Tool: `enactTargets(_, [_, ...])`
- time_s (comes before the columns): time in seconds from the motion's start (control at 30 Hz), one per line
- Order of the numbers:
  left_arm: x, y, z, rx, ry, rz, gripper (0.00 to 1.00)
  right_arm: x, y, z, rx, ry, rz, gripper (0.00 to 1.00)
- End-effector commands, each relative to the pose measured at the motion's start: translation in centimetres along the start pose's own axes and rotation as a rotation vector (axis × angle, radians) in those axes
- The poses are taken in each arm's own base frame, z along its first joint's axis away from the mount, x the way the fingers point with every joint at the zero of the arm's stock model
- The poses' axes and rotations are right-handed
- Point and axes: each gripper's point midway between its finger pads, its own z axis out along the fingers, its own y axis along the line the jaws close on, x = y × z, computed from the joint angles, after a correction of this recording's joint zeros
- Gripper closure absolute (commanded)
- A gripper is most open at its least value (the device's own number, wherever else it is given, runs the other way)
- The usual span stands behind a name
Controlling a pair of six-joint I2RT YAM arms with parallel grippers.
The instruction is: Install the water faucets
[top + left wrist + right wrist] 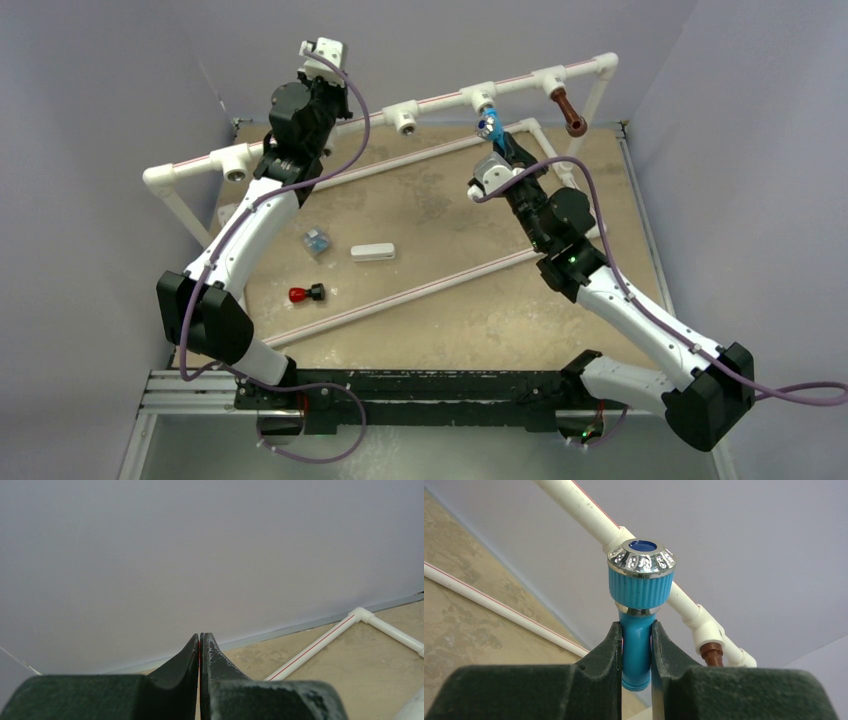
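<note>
Right arm: I see it reaching from its base at the near right edge diagonally toward the far rail of the white pipe frame point(440, 100), wrist tilted upward. The right gripper point(636, 645) is clamped on the body of the blue faucet point(640, 585). The faucet's silvery cap points at the wrist camera. From above, the faucet sits just below a tee point(481, 98) on that rail. I cannot tell whether it is seated in the tee, because the cap and fingers cover the joint.

The brown faucet point(569, 110) hangs from the next tee to the right. In the right wrist view only its top shows, behind a finger.

Left arm: it is raised high, wrist above the rail's left half, pointing at the back wall point(200, 545). The left gripper point(200, 640) is fully closed with nothing between its fingers. From above, these fingers are hidden behind the wrist.

On the table point(450, 260) lie a white block point(372, 252) and two small parts too small to identify.
</note>
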Motion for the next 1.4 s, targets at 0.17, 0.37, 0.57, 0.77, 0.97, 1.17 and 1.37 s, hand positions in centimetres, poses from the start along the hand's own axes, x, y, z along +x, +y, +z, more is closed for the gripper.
enactTargets(0.17, [6.6, -1.8, -0.2, 0.067, 0.192, 0.036, 1.0, -2.7, 1.2, 1.7, -0.055, -0.069, 0.239, 1.0])
enactTargets(0.37, [6.5, -1.8, -0.2, 0.067, 0.189, 0.036, 1.0, -2.3, 2.0, 2.4, -0.054, -0.041, 0.366, 1.0])
enactTargets(0.57, [6.5, -1.7, -0.2, 0.065, 0.188, 0.039, 1.0, -2.8, 2.2, 3.0, -0.042, -0.046, 0.519, 1.0])
enactTargets(0.77, [6.4, -1.7, -0.2, 0.066, 0.186, 0.039, 1.0, -3.2, 0.9, 3.0, 0.034, -0.063, 0.696, 1.0])
enactTargets(0.97, [6.3, -1.7, -0.3, 0.066, 0.186, 0.041, 1.0, -4.0, -0.3, 2.7, 0.082, -0.091, 0.827, 1.0])
enactTargets(1.17, [6.2, -1.7, -0.3, 0.067, 0.184, 0.037, 1.0, -4.2, -1.2, 2.6, 0.123, -0.101, 0.903, 1.0])
enactTargets(1.37, [6.1, -1.7, -0.4, 0.067, 0.181, 0.037, 1.0, -3.6, -1.2, 2.7, 0.127, -0.085, 0.834, 1.0])
